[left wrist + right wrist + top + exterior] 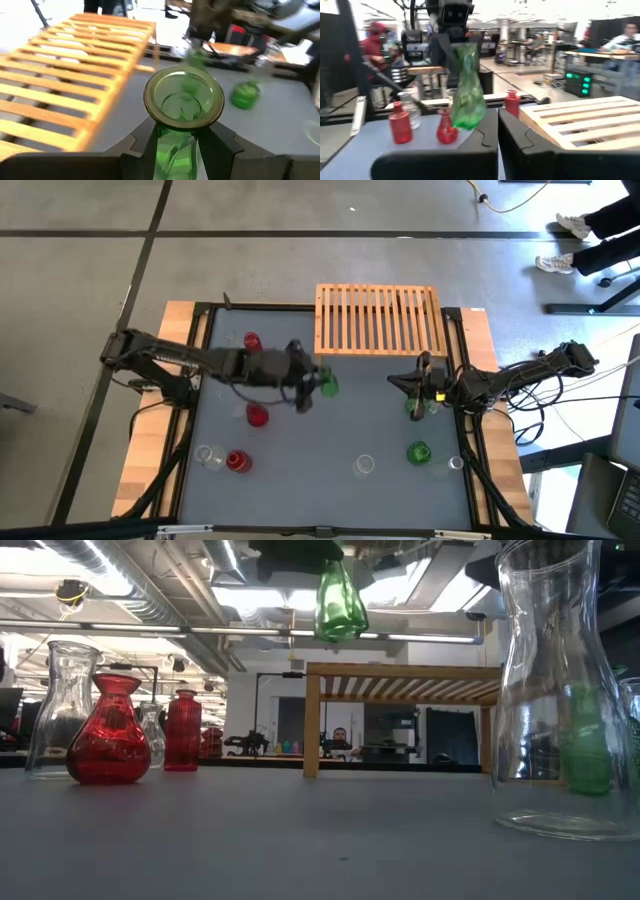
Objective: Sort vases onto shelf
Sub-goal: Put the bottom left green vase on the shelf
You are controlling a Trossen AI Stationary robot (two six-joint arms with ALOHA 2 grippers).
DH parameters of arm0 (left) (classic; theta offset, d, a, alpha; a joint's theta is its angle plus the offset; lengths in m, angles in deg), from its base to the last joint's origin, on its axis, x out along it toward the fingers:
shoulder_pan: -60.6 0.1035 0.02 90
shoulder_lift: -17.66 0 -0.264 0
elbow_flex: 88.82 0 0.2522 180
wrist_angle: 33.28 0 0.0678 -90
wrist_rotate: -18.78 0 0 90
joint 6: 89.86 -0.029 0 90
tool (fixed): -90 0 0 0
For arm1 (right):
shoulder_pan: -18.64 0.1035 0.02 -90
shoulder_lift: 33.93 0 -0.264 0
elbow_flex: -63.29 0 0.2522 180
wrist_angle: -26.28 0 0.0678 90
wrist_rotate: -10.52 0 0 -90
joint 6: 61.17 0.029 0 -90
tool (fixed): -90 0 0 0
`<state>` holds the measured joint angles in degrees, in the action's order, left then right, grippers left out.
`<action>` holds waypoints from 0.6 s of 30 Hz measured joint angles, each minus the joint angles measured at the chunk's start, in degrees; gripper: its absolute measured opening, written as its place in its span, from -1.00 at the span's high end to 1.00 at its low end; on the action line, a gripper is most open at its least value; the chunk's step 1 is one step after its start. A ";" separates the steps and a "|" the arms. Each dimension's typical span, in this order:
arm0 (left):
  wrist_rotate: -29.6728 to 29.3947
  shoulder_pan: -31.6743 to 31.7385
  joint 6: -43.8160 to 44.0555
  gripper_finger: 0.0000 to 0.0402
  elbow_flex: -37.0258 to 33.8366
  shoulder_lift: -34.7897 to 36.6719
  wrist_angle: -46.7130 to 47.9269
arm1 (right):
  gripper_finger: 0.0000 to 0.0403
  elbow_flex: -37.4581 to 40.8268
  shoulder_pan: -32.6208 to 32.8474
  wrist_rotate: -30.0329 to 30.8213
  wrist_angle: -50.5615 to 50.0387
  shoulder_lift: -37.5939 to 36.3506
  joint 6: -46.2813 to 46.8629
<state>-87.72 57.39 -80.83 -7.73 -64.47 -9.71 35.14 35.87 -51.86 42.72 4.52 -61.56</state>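
The left hand [318, 383] pinches a green translucent glass vase [327, 386] by its neck, aloft beside the slatted light-wood shelf [379, 319]. Glass looks slick, breakable; the neck seems safest. The right hand [424, 366] is pressed together.

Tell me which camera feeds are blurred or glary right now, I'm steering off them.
Left wrist view: motion-smeared across the shelf slats and far clutter; only the held green vase rim reads sharp. Right wrist view: soft throughout, that vase streaked. Low view: bright ceiling lights wash out the top; the near clear vase looms large and distorts what is behind it. High view: mostly sharp, but the moving left arm is blurred and the right edge glary.
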 joint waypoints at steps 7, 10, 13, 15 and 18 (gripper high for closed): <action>2.75 10.16 -7.42 0.44 5.79 -0.42 5.47 | 1.00 0.00 0.00 5.14 -0.03 -0.02 -1.71; 4.38 14.84 -11.17 0.44 7.71 -0.42 6.32 | 1.00 0.00 -0.01 9.19 0.29 -0.02 -3.58; 7.78 19.28 -14.81 0.44 9.27 -0.42 6.62 | 1.00 0.00 -0.02 13.40 1.59 -0.02 -5.95; 9.96 21.71 -17.86 0.44 10.11 -0.66 6.48 | 1.00 0.00 -0.03 14.02 1.66 -0.04 -7.58; 12.26 25.37 -20.08 0.44 11.10 -1.11 6.48 | 1.00 0.00 -0.02 13.93 1.45 0.00 -11.51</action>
<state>-75.46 82.77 -100.91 3.37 -65.58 -3.23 35.14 35.85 -37.93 44.17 4.52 -73.07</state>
